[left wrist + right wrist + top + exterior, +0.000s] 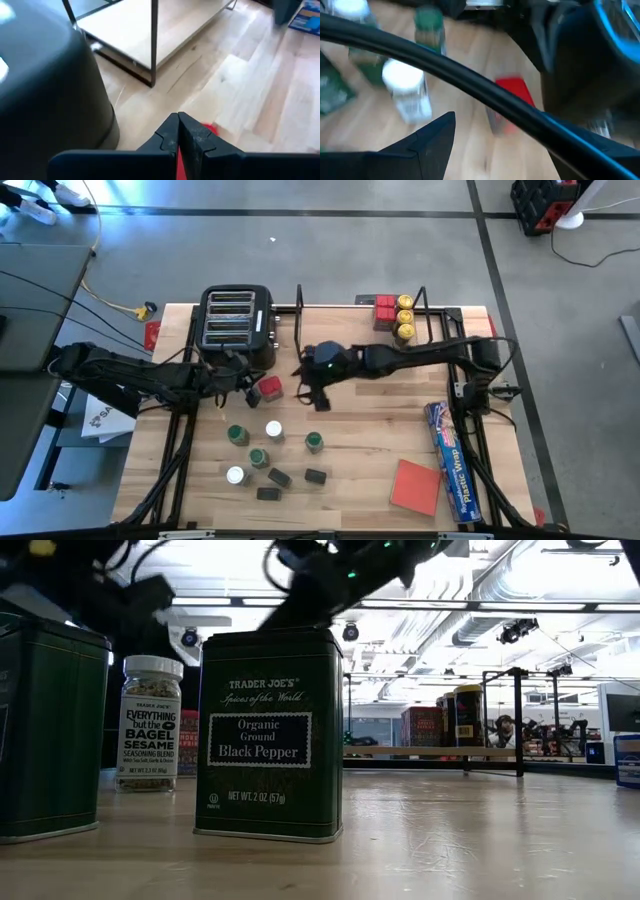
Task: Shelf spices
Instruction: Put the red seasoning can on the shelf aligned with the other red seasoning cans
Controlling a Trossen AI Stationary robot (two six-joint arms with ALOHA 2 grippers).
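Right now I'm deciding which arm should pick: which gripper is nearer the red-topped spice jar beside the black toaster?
Left. The left gripper sits right at the red-topped spice jar, by the black toaster. The right gripper hangs farther off, toward the shelf side.

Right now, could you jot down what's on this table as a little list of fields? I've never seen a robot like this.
Shelf: black wire rack at the table's far edge, right of the toaster
Already shelved: two red-topped spices and three yellow-topped jars
Left gripper: shut beside a red-topped tin, in front of the toaster
Right gripper: above mid-table, beside that tin
Loose spices: green-topped, white-topped and black ones on the near left
Other items: red square pad, blue plastic-wrap box
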